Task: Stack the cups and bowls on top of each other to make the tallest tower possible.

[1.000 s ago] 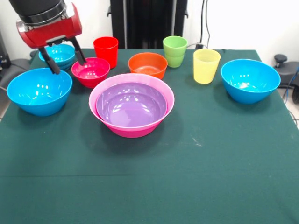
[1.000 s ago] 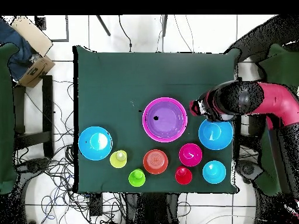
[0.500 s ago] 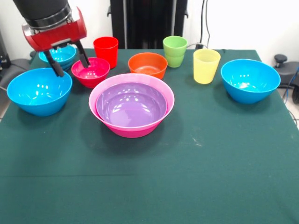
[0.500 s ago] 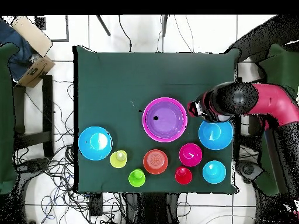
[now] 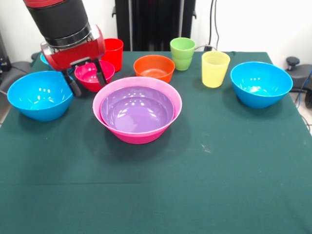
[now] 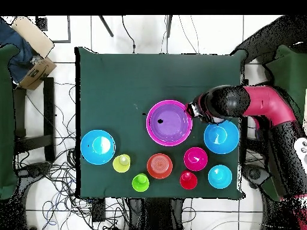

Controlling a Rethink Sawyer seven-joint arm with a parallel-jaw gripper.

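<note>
tower: purple bowl (image 5: 137, 108) nested in the pink bowl (image 5: 171, 118), mid desk (image 5: 204, 185).
blue bowls: one (image 5: 40, 95) at the picture's left in the front view, one (image 5: 261, 84) at its right, both empty.
small bowls: magenta bowl (image 5: 90, 74), orange bowl (image 5: 154, 67), empty; cyan bowl (image 6: 220, 176) empty.
cups: red cup (image 5: 113, 51), green cup (image 5: 182, 53), yellow cup (image 5: 215, 68), upright, apart.
claw (image 5: 87, 83): spread, holds nothing, between the left blue bowl and the pink bowl, in front of the magenta bowl.

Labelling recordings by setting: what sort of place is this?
Probably a robotics lab: a red robot arm over a green-clothed table, loose cables on the tiled floor, and a cardboard box beside it.
</note>
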